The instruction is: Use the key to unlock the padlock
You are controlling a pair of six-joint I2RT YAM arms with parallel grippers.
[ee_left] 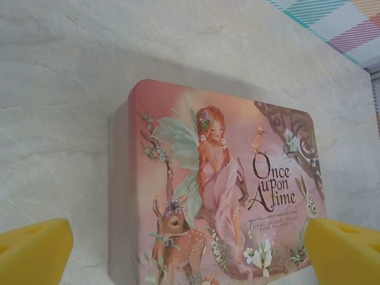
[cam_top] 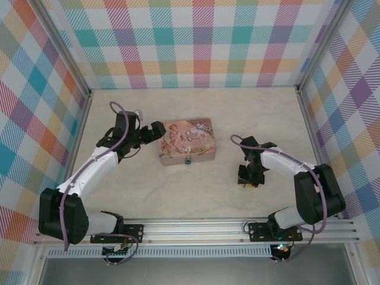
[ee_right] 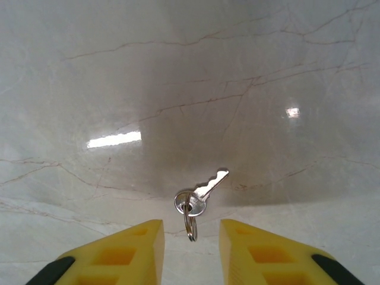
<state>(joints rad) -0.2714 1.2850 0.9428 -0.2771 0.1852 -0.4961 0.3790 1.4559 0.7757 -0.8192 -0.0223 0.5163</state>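
Two arms split job. Left gripper (cam_top: 155, 130) sits at left end of pink tin (ee_left: 225, 178), pads spread to full width, tin just ahead and untouched; likely poised to brace tin so padlock (cam_top: 187, 160) on its near wall holds steady. Key (ee_right: 209, 183) lies flat on marble-look table (ee_right: 178, 89), right of tin, well apart from padlock, small ring through its head. Right gripper (ee_right: 191, 231) points down over it, jaws narrowed but gap remaining, ring in gap, no contact visible, nothing pinched yet.

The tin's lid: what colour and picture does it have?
The tin is pink, showing a winged fairy and fawn; left wrist view shows it best.
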